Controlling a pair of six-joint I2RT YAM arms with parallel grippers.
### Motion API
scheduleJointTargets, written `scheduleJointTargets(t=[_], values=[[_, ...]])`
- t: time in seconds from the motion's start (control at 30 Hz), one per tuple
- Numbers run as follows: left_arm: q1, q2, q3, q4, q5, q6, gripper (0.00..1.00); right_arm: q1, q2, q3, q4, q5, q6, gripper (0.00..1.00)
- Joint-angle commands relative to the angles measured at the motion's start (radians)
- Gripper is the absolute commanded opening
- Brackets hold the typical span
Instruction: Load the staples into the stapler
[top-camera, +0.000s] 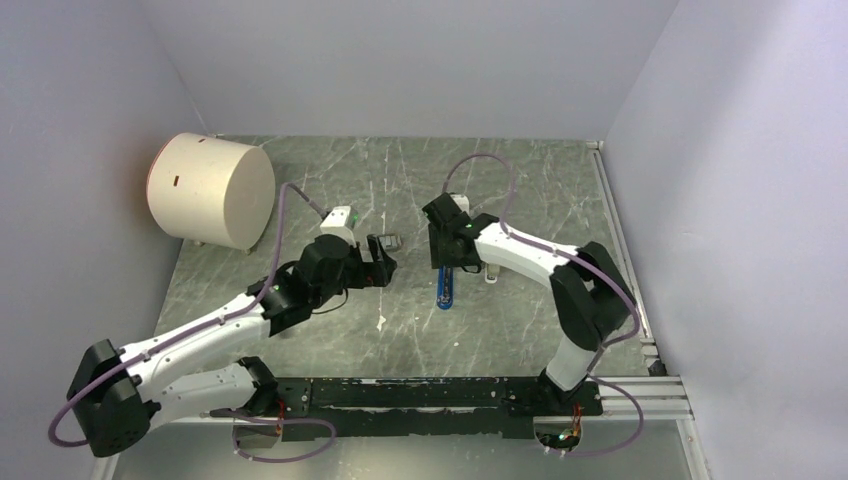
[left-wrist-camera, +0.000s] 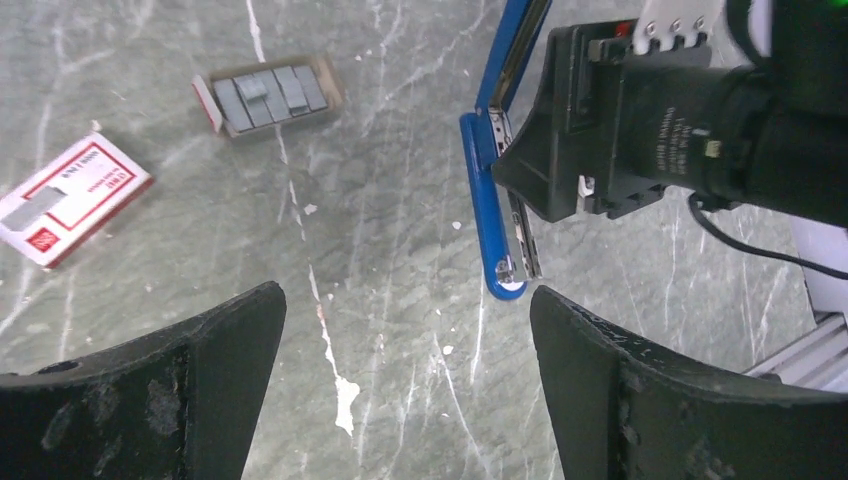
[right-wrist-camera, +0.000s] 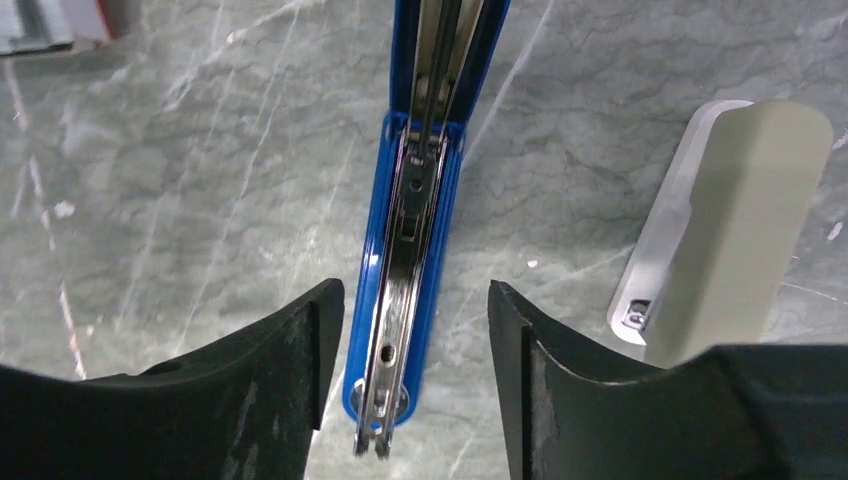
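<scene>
The blue stapler (top-camera: 445, 291) lies on the table, hinged open, its metal staple rail (right-wrist-camera: 405, 300) lifted off the blue base (right-wrist-camera: 432, 215). My right gripper (right-wrist-camera: 415, 385) is open and straddles the stapler's end, with a gap on each side and no contact. In the top view the right gripper (top-camera: 447, 262) hangs over the stapler's far part. An open tray of grey staples (left-wrist-camera: 270, 92) lies left of the stapler (left-wrist-camera: 487, 205). My left gripper (left-wrist-camera: 405, 385) is open and empty above bare table, left of the stapler; in the top view it (top-camera: 386, 262) points right.
A red-and-white staple box sleeve (left-wrist-camera: 70, 198) lies left of the staple tray. A pale off-white slim bar (right-wrist-camera: 725, 235) lies right of the stapler, also in the top view (top-camera: 492, 272). A large cream cylinder (top-camera: 210, 190) stands at the back left. Walls enclose the table.
</scene>
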Motion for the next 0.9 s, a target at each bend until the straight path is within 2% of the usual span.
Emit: scheduleJointTargets(t=[0.0,0.13,0.43,0.67,0.87], values=[[-0.003,-0.043,0.018,-0.058,-0.101,0.028,0.97,0.020,0.060,0.068,-0.023,0.126,0.059,0.56],[-0.002,-0.029,0.006,-0.036,-0.069,0.045,0.97,0.023,0.095,0.086,-0.009,0.122,0.063,0.48],[-0.003,0.078,0.021,-0.004,0.017,0.043,0.97,0.024,0.180,0.112,0.012,0.113,0.085,0.41],[-0.002,0.095,0.022,0.003,0.031,0.048,0.97,0.022,0.199,0.111,0.024,0.119,0.084,0.28],[-0.003,0.102,0.021,0.001,0.024,0.044,0.96,0.009,0.227,0.163,0.055,0.110,0.063,0.23]])
